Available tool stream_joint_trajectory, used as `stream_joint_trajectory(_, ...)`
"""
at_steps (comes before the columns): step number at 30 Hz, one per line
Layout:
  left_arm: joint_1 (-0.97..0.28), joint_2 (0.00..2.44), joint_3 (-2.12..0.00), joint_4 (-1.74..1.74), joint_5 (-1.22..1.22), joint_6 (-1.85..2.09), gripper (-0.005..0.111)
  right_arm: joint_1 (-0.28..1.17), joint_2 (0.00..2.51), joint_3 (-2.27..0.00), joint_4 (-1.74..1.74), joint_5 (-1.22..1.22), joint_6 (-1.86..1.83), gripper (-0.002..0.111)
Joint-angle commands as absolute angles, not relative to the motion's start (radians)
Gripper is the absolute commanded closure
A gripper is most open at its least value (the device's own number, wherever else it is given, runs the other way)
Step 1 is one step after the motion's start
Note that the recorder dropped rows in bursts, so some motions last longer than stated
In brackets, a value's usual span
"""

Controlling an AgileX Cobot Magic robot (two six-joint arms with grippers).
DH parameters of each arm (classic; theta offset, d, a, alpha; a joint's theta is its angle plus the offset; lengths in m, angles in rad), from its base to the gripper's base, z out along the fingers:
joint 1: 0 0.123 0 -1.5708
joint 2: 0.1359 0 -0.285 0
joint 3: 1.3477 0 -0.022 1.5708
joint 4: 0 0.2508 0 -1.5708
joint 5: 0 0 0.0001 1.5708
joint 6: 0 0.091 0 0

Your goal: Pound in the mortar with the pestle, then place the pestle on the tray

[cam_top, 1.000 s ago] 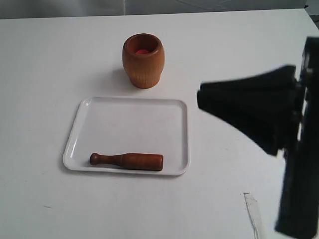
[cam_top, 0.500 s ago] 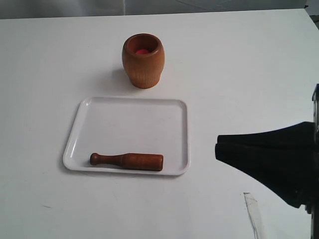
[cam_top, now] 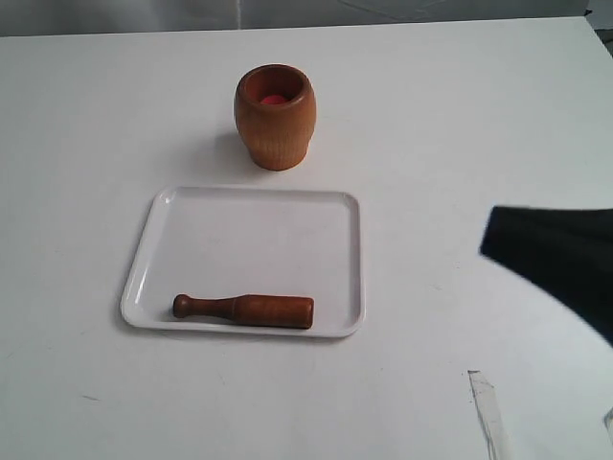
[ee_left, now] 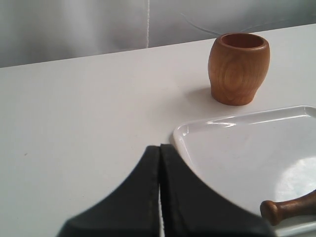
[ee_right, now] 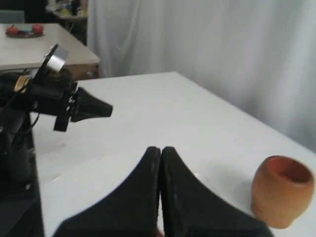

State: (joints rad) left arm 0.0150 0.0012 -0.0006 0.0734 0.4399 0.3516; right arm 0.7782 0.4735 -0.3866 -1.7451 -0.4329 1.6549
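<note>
White tabletop (cam_top: 96, 115) pretty much everywhere you look, with a pale curtain (ee_left: 74, 24) hanging behind the far edge. Containers first: the barrel-shaped light-brown wooden mortar (cam_top: 275, 115) stands upright on the table beyond the tray. It's reddish inside, and I can't tell if anything's actually in it. The flat white rectangular plastic tray (cam_top: 356, 259) with rounded corners sits just in front of it, with a strip of table between the two, so they're not touching. The dark-brown turned wooden pestle (cam_top: 244, 310) lies flat in the tray along the near rim, knob end pointing left and thick end right. The rest of the tray floor is bare white, and nothing's gripping the pestle. The right gripper (cam_top: 488, 240) is a black wedge poking in from the right edge, well apart from the tray with open table between them. Its fingers (ee_right: 148, 177) are pressed together on nothing. Same deal with the left gripper (ee_left: 159, 148), clamped on nothing, off the tray's left side with bare table around it
</note>
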Motion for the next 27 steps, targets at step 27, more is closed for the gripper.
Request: stream_joint_trajectory(27, 0.007, 0.000, 0.000, 0.066, 0.437, 0.343, 0.107, 0.117, 0.018, -0.043, -1.628, -0.263, 1.679, 0.108)
